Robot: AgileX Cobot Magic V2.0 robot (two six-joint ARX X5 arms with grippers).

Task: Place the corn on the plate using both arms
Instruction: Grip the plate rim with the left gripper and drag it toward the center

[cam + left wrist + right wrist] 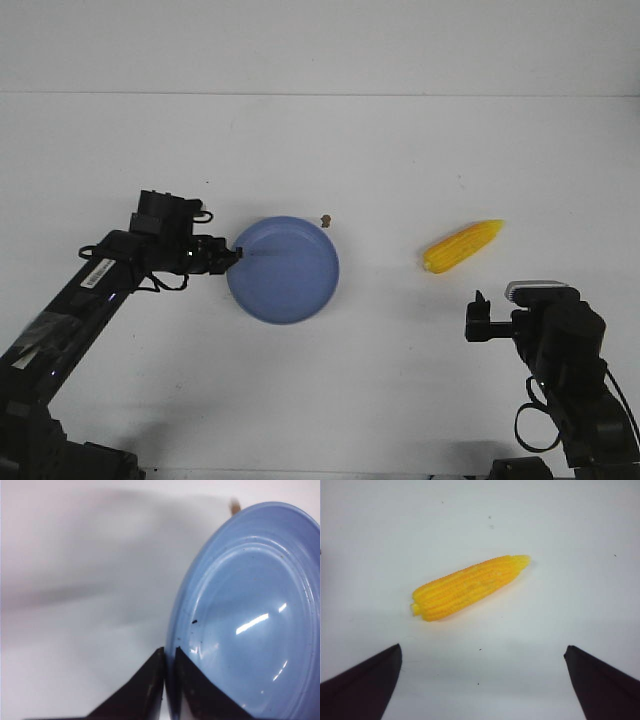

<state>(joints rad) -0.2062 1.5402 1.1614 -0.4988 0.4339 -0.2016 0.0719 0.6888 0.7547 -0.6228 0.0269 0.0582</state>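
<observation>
The white table point(400, 400) is carrying everything in view except the plate. The left arm point(90, 290) is reaching in from the near left corner, and the right arm point(565, 380) is standing at the near right corner.

The periwinkle-blue plate point(285, 272) is held up off the table directly ahead of the left gripper point(236, 256), which is meeting the plate's rim on the side nearest that arm. In the left wrist view the two pointed black fingers point(145, 690) are sitting nearly pressed together with the plate's raised rim point(172, 645) caught in the narrow slit between them, so this gripper is pinching the plate edge. The plate's inside is showing glossy highlights and a few dark flecks.

The right gripper point(480, 315) is hovering over bare table with its fingers point(365, 685) spread wide apart and gripping nothing. The yellow corn cob point(470, 586) is lying on the table just ahead of those spread fingers, apart from them, its blunt end toward one finger and its tapered tip pointing away at a slant. In the front view the corn point(462, 246) is lying well apart from the plate, on the right gripper's side of it.

A tiny brown speck point(325, 219) is resting on the table just beyond the plate's far rim, ahead of the left gripper
</observation>
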